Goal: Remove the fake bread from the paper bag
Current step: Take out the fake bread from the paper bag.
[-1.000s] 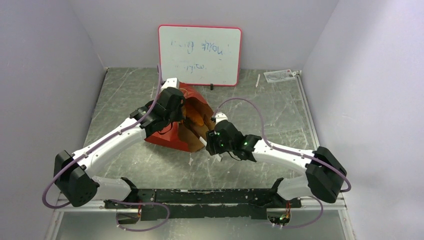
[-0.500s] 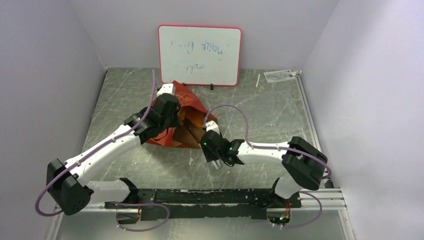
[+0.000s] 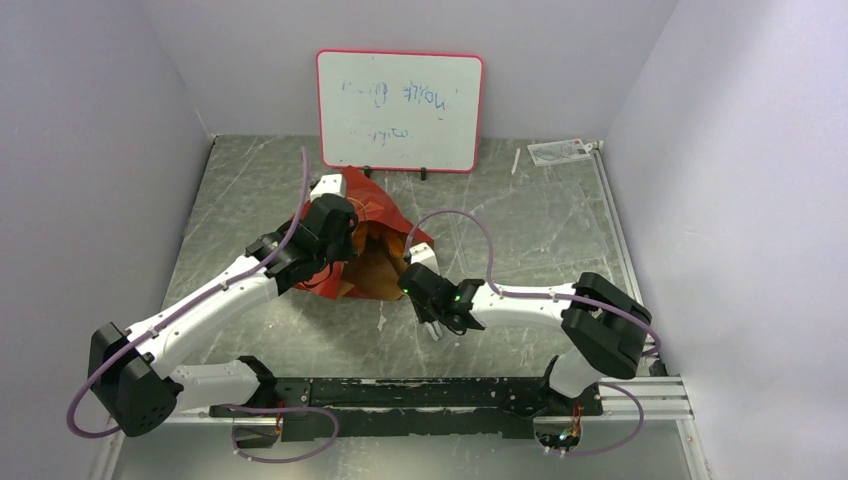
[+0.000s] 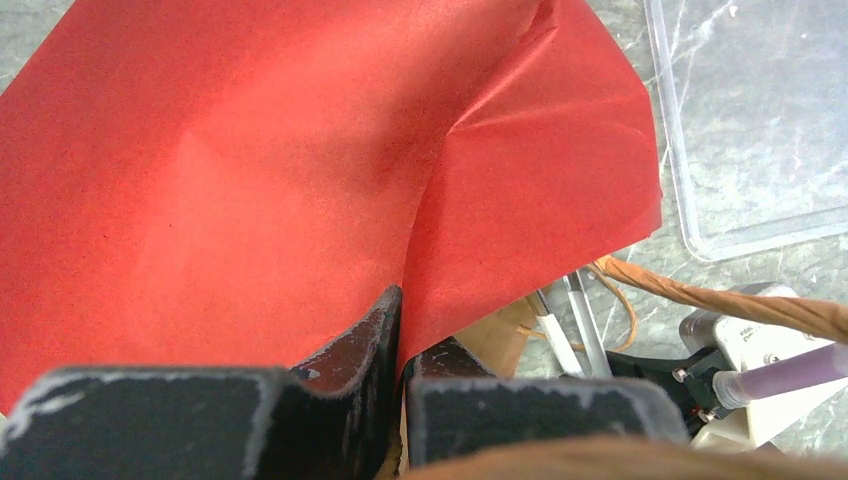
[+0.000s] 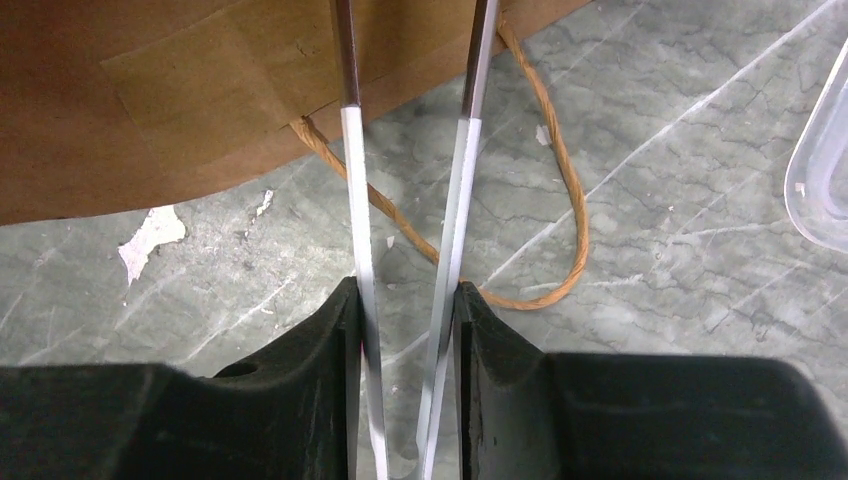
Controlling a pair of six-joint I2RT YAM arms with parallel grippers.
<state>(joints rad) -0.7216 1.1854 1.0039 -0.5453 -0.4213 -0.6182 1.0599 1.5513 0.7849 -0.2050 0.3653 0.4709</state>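
The paper bag [image 3: 372, 228] lies on the table, red end raised toward the back, brown mouth toward the front. My left gripper [image 3: 338, 232] is shut on a fold of its red paper [image 4: 300, 170]; the two fingers [image 4: 402, 320] pinch the sheet between them. My right gripper [image 3: 424, 290] is shut on a pair of metal tongs [image 5: 352, 180]; its fingers [image 5: 405, 295] press the two blades, whose tips pass over the brown edge of the bag [image 5: 180, 90]. A tan cord handle [image 5: 565, 200] loops on the table beside the tongs. The fake bread is hidden.
A red-framed whiteboard [image 3: 400, 110] stands at the back wall. A clear plastic tray [image 4: 740, 130] lies just right of the bag, and its corner also shows in the right wrist view [image 5: 825, 170]. A flat paper item [image 3: 558, 151] lies at the back right. Walls close in on both sides.
The left gripper has shifted slightly nearer with the bag's red paper. The right arm has folded in and its gripper has moved down with the tongs.
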